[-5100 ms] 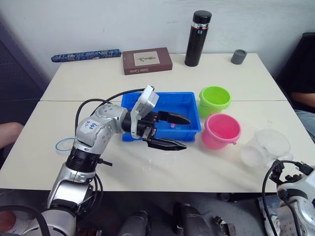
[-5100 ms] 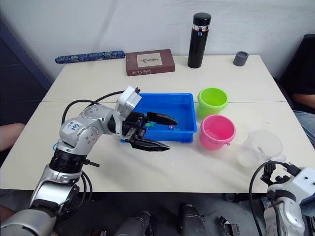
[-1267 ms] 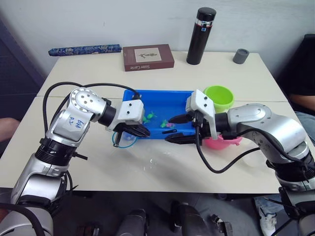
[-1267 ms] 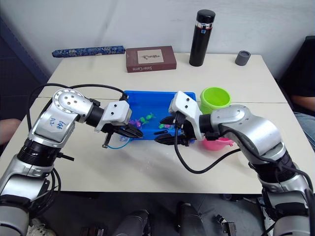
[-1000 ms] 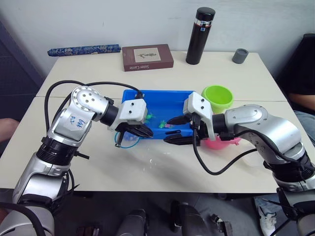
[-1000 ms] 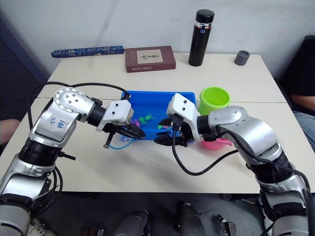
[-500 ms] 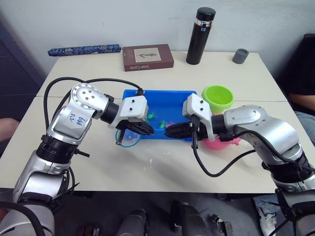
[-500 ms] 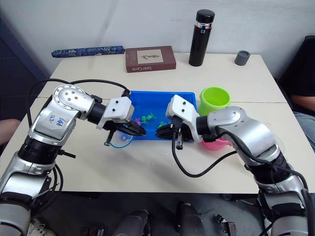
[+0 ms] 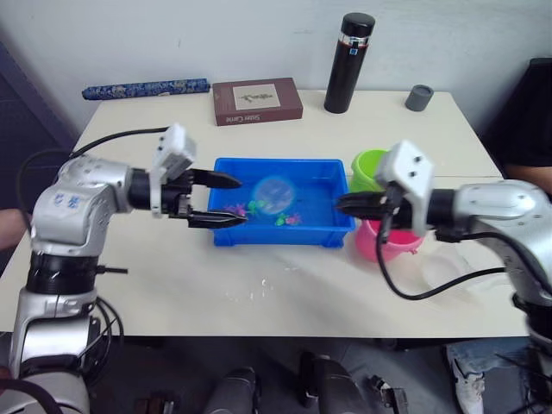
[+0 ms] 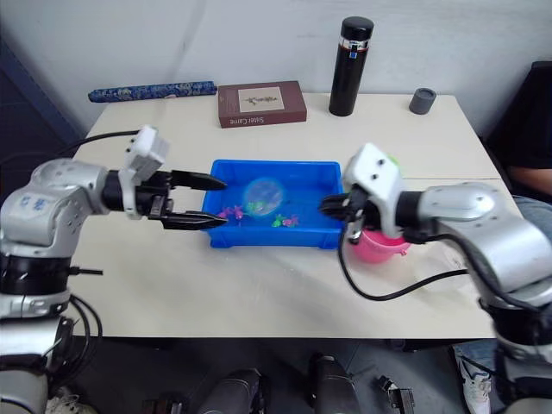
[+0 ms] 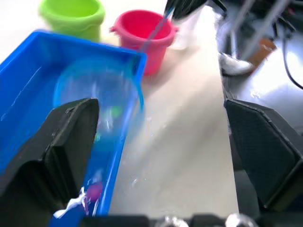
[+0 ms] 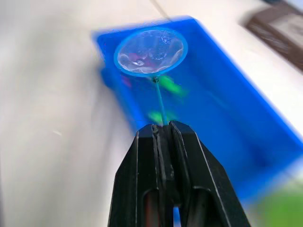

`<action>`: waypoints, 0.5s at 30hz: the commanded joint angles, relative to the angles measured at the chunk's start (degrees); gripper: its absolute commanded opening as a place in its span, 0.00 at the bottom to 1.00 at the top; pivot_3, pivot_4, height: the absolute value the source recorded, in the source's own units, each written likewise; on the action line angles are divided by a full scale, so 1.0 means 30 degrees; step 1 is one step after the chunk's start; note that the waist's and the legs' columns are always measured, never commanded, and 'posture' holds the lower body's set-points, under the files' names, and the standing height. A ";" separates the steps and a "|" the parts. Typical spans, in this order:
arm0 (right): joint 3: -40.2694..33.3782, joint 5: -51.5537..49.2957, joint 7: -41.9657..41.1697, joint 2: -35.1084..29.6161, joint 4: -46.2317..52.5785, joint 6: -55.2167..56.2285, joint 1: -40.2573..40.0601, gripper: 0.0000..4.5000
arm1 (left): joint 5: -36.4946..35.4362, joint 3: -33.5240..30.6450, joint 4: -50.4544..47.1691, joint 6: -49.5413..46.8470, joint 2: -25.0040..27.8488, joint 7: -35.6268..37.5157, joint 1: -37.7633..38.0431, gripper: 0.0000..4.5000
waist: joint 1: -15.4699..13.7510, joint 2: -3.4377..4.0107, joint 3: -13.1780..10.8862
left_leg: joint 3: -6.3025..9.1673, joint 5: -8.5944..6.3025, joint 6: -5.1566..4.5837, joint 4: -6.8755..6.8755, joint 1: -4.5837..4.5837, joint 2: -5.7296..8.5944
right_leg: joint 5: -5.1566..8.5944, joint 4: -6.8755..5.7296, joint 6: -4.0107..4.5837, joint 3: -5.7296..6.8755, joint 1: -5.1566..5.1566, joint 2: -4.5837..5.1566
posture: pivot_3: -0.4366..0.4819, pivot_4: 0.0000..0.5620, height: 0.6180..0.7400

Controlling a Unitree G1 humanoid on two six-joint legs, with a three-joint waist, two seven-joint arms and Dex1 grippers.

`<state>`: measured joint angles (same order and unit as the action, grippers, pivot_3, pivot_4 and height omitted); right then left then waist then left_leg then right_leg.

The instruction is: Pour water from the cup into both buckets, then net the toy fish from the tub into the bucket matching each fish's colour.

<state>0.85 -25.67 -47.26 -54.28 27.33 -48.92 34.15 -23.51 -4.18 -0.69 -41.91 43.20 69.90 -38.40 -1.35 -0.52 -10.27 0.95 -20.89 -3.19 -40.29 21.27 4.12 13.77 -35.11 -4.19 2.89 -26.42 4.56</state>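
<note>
My right gripper (image 9: 341, 205) is shut on the thin handle of the net, whose blue-rimmed hoop (image 9: 273, 193) hangs over the middle of the blue tub (image 9: 285, 238). In the right wrist view the hoop (image 12: 150, 51) sits beyond my shut fingertips (image 12: 163, 130), above green fish (image 12: 169, 85). Green and pink fish (image 10: 253, 207) lie in the tub's water. At the tub's left end my left gripper (image 9: 217, 200) stands wide open and holds nothing. The green bucket (image 9: 369, 166) and pink bucket (image 9: 390, 243) stand right of the tub. The clear cup (image 9: 448, 266) is right of the pink bucket, nearer me.
A black flask (image 9: 347, 65), a brown book (image 9: 257, 102), a grey cap (image 9: 419, 97) and a blue roll (image 9: 145, 89) line the table's far side. Water drops (image 9: 259, 289) spot the table in front of the tub. A person sits at the right edge (image 9: 539, 121).
My left gripper let go of the net, opened wide and drew back to the left. My right gripper, shut on the handle, pulled right and lifted the hoop over the tub.
</note>
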 commanded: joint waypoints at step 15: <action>0.3799 0.8669 -0.0308 -0.0472 -0.4372 0.9722 -0.0016 0.00 | -0.0064 0.0281 -0.3279 0.1525 -0.0209 -0.3642 0.3001 0.98 | 0.0011 0.0002 -0.0001 | -0.0012 0.0007 0.0014 0.0001 -0.0011 -0.0003 | 0.0000 -0.0008 0.0000 -0.0010 0.0000 -0.0005 | 0.48 0.27 1.00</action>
<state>13.22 -1.58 -48.52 -55.49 14.79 -21.94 32.89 -22.64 -2.81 -8.45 -37.64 42.42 59.30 -28.62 -1.32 -0.51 -10.28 0.92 -20.86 -3.15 -40.28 21.24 4.12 13.77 -35.13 -4.20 2.86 -26.42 4.55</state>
